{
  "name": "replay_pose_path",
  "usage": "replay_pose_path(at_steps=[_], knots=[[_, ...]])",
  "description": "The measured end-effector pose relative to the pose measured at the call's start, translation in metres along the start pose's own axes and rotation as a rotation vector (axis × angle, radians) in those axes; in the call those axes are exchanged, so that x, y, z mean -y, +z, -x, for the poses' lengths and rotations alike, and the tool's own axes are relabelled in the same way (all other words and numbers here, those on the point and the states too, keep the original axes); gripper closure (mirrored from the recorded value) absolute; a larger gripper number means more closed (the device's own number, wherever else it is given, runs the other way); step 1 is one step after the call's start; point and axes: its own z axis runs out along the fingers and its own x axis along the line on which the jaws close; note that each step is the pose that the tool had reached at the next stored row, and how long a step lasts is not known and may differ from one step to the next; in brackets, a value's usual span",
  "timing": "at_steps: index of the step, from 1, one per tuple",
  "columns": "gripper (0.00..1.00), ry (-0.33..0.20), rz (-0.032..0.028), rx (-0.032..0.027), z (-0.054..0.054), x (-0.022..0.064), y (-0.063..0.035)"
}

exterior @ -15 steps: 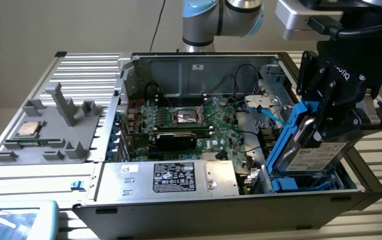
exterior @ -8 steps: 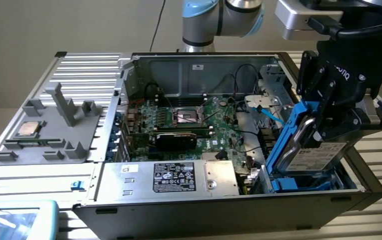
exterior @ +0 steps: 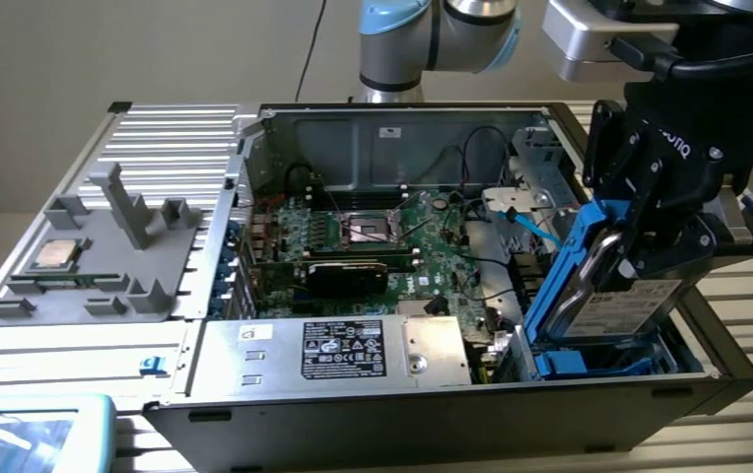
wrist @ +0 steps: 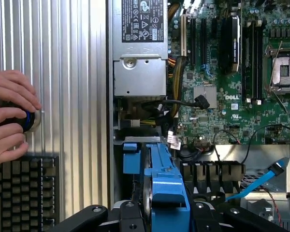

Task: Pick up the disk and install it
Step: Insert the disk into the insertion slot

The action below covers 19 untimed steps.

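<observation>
My tool [exterior: 640, 261] is pinching the disk [exterior: 620, 301], with one finger on each side of its blue carrier [exterior: 572, 266]. The disk hangs from my tool on edge and tilted, with its white label facing outward. Its lower end reaches down into the open computer case [exterior: 350, 434], at the blue drive bay [exterior: 607, 363] right beneath my tool. I cannot tell whether the disk touches the bay.

From my wrist, the disk [wrist: 166, 188] runs edge-on away from my tool [wrist: 159, 215], between my black fingers [wrist: 129, 216]. Past the bay lies the motherboard [wrist: 222, 96], with the silver power supply [wrist: 139, 72] beside it. Well away from my tool, outside the case, a person's hands [wrist: 12, 92] rest on a blue-ringed knob [wrist: 29, 121] next to a keyboard [wrist: 24, 193] on the ridged worktop [wrist: 72, 72].
</observation>
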Motion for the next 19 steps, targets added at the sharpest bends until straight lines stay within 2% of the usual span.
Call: replay_pose_path(at_steps=[13,19], knots=[[0.63,-0.004,0.0001,0.0002,-0.0005,0.0005,0.0010],[0.63,-0.004,0.0009,0.0023,-0.0027,0.0027,0.0011]])
